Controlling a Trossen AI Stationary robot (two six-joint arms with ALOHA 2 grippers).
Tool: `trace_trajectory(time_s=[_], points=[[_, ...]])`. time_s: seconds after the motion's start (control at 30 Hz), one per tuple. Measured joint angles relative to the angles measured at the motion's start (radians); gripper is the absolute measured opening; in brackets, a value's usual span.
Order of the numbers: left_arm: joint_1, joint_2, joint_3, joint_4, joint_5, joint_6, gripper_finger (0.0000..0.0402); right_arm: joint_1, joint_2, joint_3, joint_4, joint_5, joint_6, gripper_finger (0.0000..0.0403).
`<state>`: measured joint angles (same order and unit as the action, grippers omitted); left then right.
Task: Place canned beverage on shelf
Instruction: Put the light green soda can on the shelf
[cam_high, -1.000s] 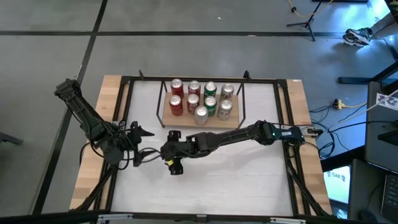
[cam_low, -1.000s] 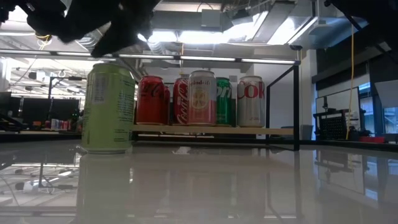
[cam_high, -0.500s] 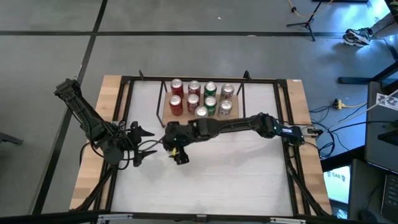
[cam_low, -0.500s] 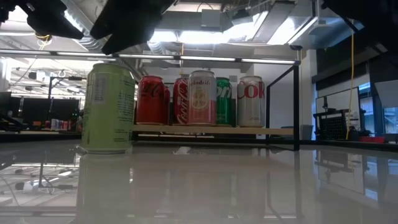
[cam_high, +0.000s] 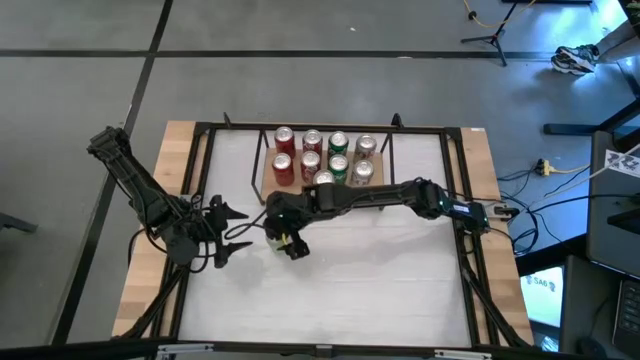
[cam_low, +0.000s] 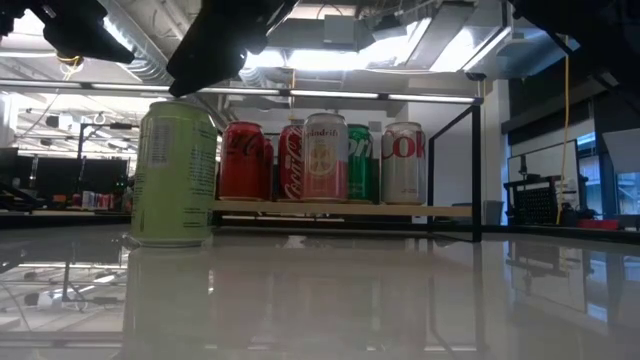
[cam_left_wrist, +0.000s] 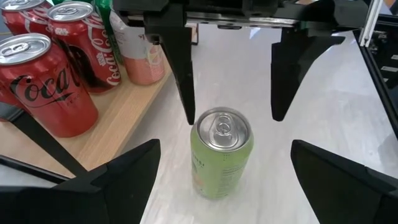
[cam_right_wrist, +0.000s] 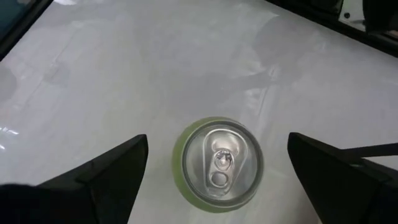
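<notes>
A light-green can (cam_left_wrist: 221, 155) stands upright on the white table, in front of the shelf's near left corner. The shelf (cam_high: 268, 186) is a low wood board in a black wire frame, and several red, green, pink and silver cans stand on it. My right gripper (cam_left_wrist: 231, 119) hangs open just over the green can's top (cam_right_wrist: 217, 163), pointing steeply down. One of its fingers stands on each side above the rim, and I see no touch. My left gripper (cam_high: 238, 232) waits open to the can's left, facing it.
The shelf's black wire frame (cam_low: 476, 165) rises around the board and runs over the standing cans (cam_low: 325, 158). Black rails (cam_high: 455, 190) edge the white tabletop, with wooden strips outside them. Bare white table lies in front of the green can.
My right gripper has swung toward the table's far edge, risen a little and rolled about its own axis, coming to hang over the green can. Its fingers have stayed open. The can has not moved.
</notes>
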<state>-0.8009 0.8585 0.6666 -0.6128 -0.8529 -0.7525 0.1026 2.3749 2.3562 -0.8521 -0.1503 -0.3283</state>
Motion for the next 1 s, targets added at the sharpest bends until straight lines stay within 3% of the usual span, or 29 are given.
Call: trace_trajectory(time_s=[0.47, 1.0], points=[[0.0, 0.0, 0.0, 0.0, -0.002, 0.0, 0.035, 0.002, 0.002, -0.101, 0.044, 0.026, 0.009, 0.0381], [0.0, 0.0, 0.0, 0.001, -0.002, -0.001, 0.035, 0.002, 0.016, -0.109, 0.095, 0.037, 0.013, 0.0381]])
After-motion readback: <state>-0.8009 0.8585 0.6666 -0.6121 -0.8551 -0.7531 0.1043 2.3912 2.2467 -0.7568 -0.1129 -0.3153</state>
